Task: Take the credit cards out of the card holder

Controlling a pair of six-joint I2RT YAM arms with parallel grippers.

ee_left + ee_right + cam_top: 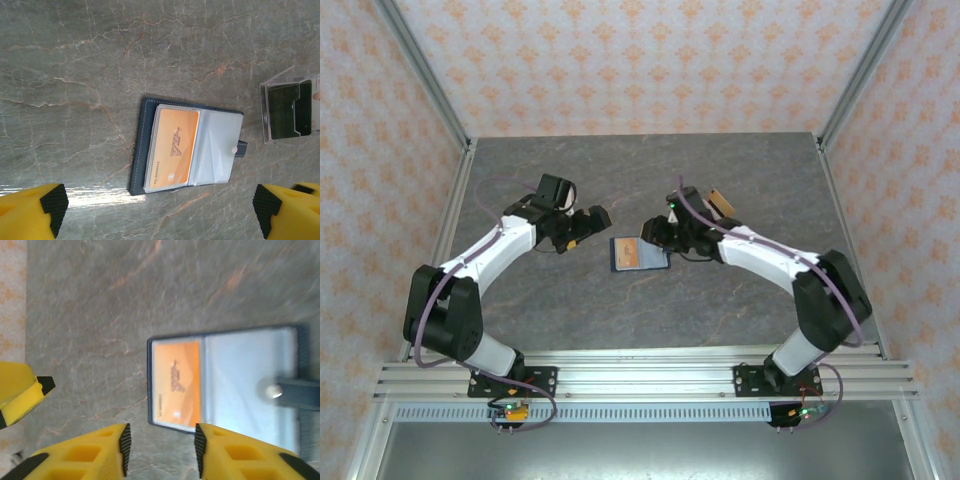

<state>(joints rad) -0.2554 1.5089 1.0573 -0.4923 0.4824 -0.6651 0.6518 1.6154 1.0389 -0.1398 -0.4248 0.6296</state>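
At the centre of the bench (540,310), the card holder (640,254) lay opened flat between the two arms. Its navy cover faced down and its grey-blue clear pockets faced up.

**Card holder.** In the left wrist view, one orange card (175,147) sat inside the pocket on one half of the card holder (145,150) and bore raised "VIP" lettering. The pocket on the other half appeared pale, and its contents could not be determined. A closure tab (241,148) with a small snap projected from the edge furthest from the orange card.

**Left gripper.** The left gripper (588,222) hovered just beside the card holder on the left. Its yellow fingers (45,210) stood spread wide – nothing was between the black pads, and both were clear of the card holder.

**Right gripper.** The right gripper (656,232) was positioned at the far right corner of the card holder. In the right wrist view, its fingers (112,450) were parted by a narrow gap with nothing held between them. The tips sat at the edge of the pale half. The view was blurred, so contact with the card holder (300,340) could not be confirmed.

**Other items.** A clear box (290,105) with a dark insert stood on the bench near the tab side of the card holder – apart from it.
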